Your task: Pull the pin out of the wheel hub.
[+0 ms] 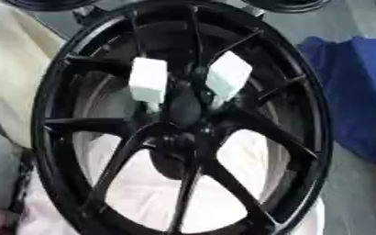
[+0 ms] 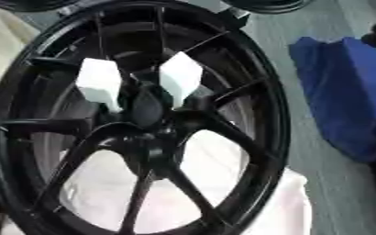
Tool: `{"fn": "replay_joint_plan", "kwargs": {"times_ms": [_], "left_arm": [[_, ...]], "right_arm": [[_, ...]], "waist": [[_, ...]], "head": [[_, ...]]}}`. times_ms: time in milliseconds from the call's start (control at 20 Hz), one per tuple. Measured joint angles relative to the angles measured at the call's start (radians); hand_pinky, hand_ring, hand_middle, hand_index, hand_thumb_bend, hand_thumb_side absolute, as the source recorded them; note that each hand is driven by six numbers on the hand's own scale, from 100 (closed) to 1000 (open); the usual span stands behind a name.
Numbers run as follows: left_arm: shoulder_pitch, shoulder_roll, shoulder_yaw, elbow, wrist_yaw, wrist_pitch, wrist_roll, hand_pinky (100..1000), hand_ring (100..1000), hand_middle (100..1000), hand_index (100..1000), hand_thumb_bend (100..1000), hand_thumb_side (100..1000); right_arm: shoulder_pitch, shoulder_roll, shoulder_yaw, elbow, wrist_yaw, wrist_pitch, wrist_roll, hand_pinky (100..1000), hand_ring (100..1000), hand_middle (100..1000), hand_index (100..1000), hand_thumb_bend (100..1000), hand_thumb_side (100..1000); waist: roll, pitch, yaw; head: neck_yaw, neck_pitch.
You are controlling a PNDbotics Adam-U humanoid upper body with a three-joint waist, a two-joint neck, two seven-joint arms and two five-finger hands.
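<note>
Left eye view: we see one whole black wheel [image 1: 183, 119] filling the frame, and two white blocks [image 1: 149, 82] on its spokes, just above the hub [image 1: 179, 142]. We cannot pick out a pin; it may sit in the dark hub centre. No robot hand shows, so we cannot tell the state of any fingers.

Right eye view: same count, one whole wheel and two white blocks; one blue cloth [image 2: 344, 92] lies to its right. We judge the pull not yet begun: next, reach to the hub.
</note>
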Motion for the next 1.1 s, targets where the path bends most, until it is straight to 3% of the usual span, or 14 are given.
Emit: {"fn": "replay_joint_plan", "kwargs": {"times_ms": [600, 900, 950, 1000, 1100], "left_arm": [[0.005, 0.0, 0.0, 0.0, 0.0, 0.0, 0.0, 942, 576, 579, 757, 196, 746], [0.007, 0.0, 0.0, 0.0, 0.0, 0.0, 0.0, 943, 575, 579, 757, 195, 746], [0.007, 0.0, 0.0, 0.0, 0.0, 0.0, 0.0, 943, 575, 579, 756, 195, 746], [0.007, 0.0, 0.0, 0.0, 0.0, 0.0, 0.0, 943, 575, 579, 757, 195, 745], [0.008, 0.0, 0.0, 0.0, 0.0, 0.0, 0.0, 943, 575, 579, 757, 195, 744]], "right_arm": [[-0.001, -0.03, -0.003, 0.0, 0.001, -0.008, 0.003, 767, 642, 592, 678, 100, 536], [-0.009, -0.164, -0.009, 0.0, 0.058, -0.051, 0.045, 786, 689, 626, 696, 100, 461], [-0.009, -0.192, -0.01, 0.0, 0.077, -0.063, 0.059, 790, 698, 631, 700, 100, 525], [-0.01, -0.219, -0.01, 0.0, 0.098, -0.075, 0.073, 793, 703, 639, 703, 100, 442], [-0.02, -0.274, -0.01, 0.0, 0.135, -0.1, 0.104, 801, 723, 656, 715, 100, 416]], "waist": [[0.0, -0.003, 0.001], [0.0, -0.006, 0.0], [0.0, -0.007, 0.0], [0.0, -0.008, 0.0], [0.0, -0.009, 0.0]], "head": [[0.0, -0.004], [0.0, -0.004], [0.0, -0.004], [0.0, -0.004], [0.0, -0.003]]}}
